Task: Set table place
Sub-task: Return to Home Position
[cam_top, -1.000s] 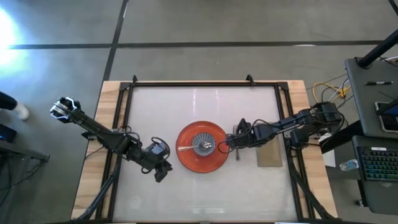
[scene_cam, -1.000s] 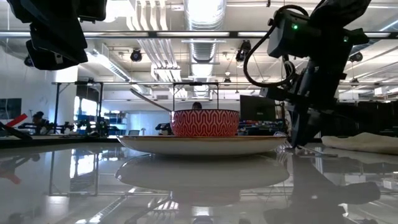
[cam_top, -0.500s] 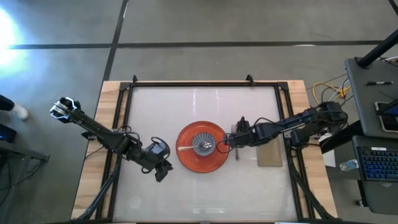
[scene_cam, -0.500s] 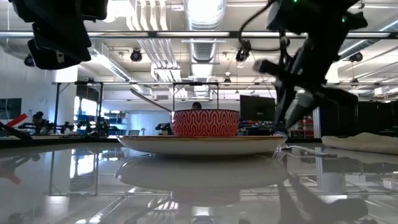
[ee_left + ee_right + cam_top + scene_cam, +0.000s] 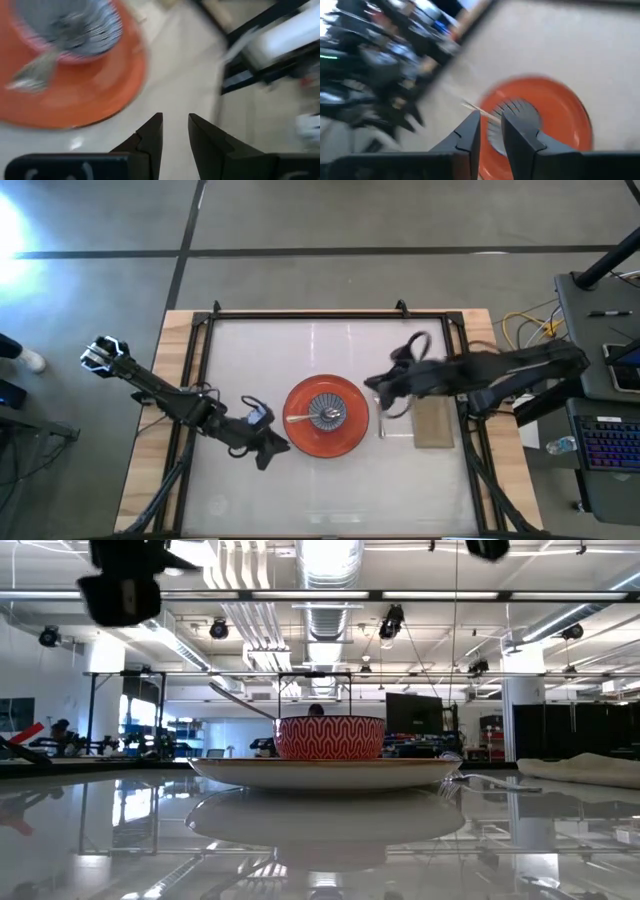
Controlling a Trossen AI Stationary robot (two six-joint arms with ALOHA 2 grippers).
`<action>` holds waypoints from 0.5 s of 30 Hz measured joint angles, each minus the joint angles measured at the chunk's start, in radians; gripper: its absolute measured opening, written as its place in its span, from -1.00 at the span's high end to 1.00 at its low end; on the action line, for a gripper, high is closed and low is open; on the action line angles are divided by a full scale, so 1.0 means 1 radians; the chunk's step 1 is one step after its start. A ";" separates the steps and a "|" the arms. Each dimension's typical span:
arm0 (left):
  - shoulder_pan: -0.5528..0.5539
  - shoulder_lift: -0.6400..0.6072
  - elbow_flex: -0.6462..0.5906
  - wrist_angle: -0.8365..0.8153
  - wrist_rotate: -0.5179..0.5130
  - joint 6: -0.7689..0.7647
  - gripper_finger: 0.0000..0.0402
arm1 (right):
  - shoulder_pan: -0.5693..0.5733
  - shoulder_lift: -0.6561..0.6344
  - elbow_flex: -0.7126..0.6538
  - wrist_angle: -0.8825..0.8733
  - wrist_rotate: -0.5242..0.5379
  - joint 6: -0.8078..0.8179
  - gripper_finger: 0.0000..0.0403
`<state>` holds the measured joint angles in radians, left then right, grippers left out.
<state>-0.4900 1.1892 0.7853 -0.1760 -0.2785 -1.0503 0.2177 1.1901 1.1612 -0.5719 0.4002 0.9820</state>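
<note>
Laid with spoon point(image 5: 299, 418) in bowl point(image 5: 328, 406) on plate point(image 5: 312, 443), fork point(image 5: 381, 426) just beside: likely spoon-fetching stage, with left gripper point(image 5: 175, 118) and right gripper point(image 5: 491, 114) narrowly parted, empty, calling next for clean grasp.

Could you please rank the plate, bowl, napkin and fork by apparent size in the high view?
1. orange plate
2. tan napkin
3. bowl, which looks clearly smaller than the napkin
4. fork, by far the thinnest

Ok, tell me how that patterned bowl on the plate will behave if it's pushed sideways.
The bowl looks wide and low, so it would probably slide rather than tip. The plate under it seems smooth, so likely slippery. The spoon leaning inside may shift.
</note>
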 joint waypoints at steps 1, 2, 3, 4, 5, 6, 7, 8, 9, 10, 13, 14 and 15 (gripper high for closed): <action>0.000 0.000 0.000 0.051 0.002 -0.011 0.61 | 0.001 -0.018 0.029 0.003 0.001 -0.044 0.65; 0.000 0.000 0.000 0.106 0.001 -0.002 0.62 | 0.006 -0.033 0.057 0.006 0.002 -0.112 0.65; 0.000 0.001 -0.001 0.172 0.003 0.035 0.61 | 0.014 -0.047 0.083 0.010 0.001 -0.195 0.65; 0.000 0.001 -0.001 0.237 0.002 0.090 0.61 | 0.024 -0.058 0.109 0.011 -0.005 -0.287 0.65; 0.002 0.002 -0.001 0.305 -0.004 0.153 0.61 | 0.035 -0.068 0.133 0.011 -0.025 -0.387 0.64; 0.010 0.002 -0.001 0.380 -0.019 0.211 0.61 | 0.046 -0.079 0.155 0.011 -0.063 -0.469 0.63; 0.022 0.001 0.000 0.442 -0.039 0.250 0.61 | 0.052 -0.091 0.174 0.010 -0.109 -0.511 0.63; 0.037 0.000 0.000 0.497 -0.059 0.282 0.61 | 0.054 -0.104 0.190 0.008 -0.166 -0.534 0.63; 0.052 -0.005 0.000 0.540 -0.071 0.316 0.61 | 0.053 -0.120 0.198 0.007 -0.222 -0.555 0.63; 0.063 -0.011 0.000 0.567 -0.075 0.353 0.61 | 0.054 -0.140 0.200 0.000 -0.273 -0.577 0.63; 0.102 -0.058 -0.002 0.586 -0.071 0.416 0.61 | 0.059 -0.227 0.163 -0.039 -0.328 -0.580 0.65; 0.111 -0.078 -0.006 0.586 -0.071 0.441 0.61 | 0.062 -0.266 0.135 -0.065 -0.327 -0.572 0.65; 0.118 -0.098 -0.007 0.585 -0.070 0.478 0.61 | 0.062 -0.310 0.104 -0.083 -0.325 -0.561 0.66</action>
<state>-0.3724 1.0915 0.7784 0.4091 -0.3488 -0.5724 0.2794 0.8801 1.2656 -0.6554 0.0756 0.4208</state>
